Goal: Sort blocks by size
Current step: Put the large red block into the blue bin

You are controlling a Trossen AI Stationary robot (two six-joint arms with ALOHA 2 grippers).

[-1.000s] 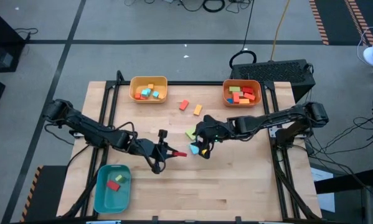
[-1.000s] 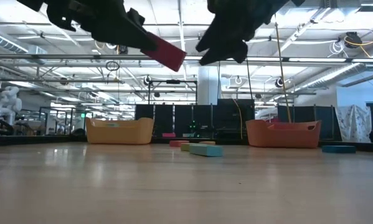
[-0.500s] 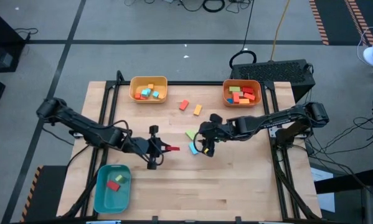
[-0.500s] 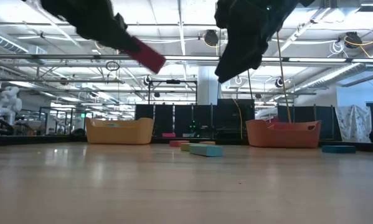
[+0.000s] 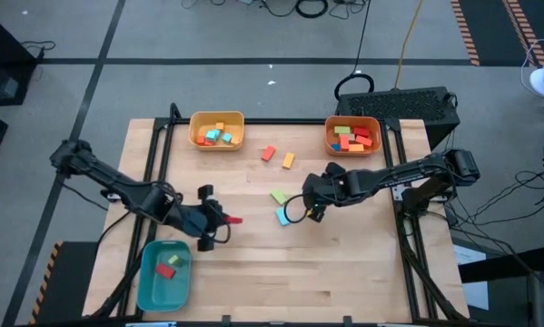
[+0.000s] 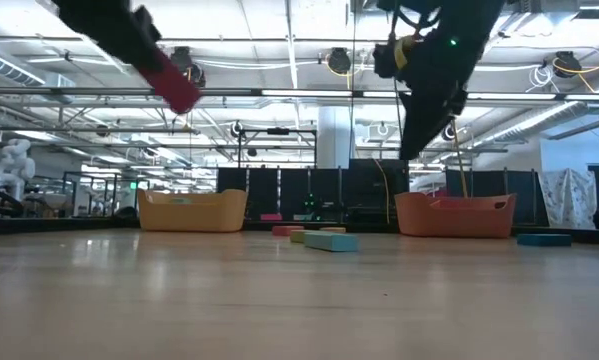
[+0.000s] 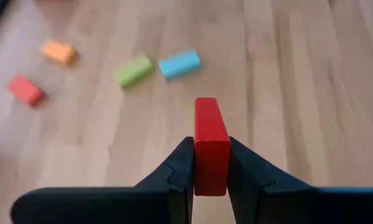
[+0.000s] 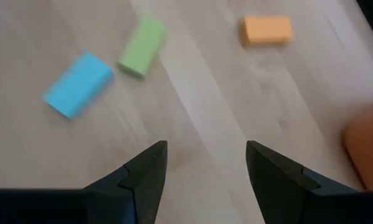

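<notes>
My left gripper (image 5: pixel 220 221) is shut on a red block (image 5: pixel 232 220) above the table's left half, beside the teal bin (image 5: pixel 150 291). The block also shows in the left wrist view (image 7: pixel 211 134) and the low view (image 6: pixel 175 84). My right gripper (image 5: pixel 313 211) hangs open and empty over the table's middle, just right of a light blue block (image 5: pixel 283 216) and a green block (image 5: pixel 278 195). Both lie flat on the wood, as do a red block (image 5: pixel 268 153) and an orange block (image 5: pixel 288 160) farther back. My left gripper pinches the red block between its two fingers, on the two long side faces at its rear end (image 7: pixel 211 171). The fingers lie along the block, coming from the table's left. The block sticks out past the fingertips, tilted and lifted clear of the table.
A yellow bin (image 5: pixel 195 136) at the back left and an orange bin (image 5: pixel 330 138) at the back right each hold several blocks. The teal bin at the near left holds a red and a green block. Bare wood lies along the near edge and between the arms.
My left gripper has carried the red block toward the table's left edge, still shut on it and clear of the table. My right gripper has drawn back toward the table's right edge, away from the light blue block, which has stayed where it lay.
</notes>
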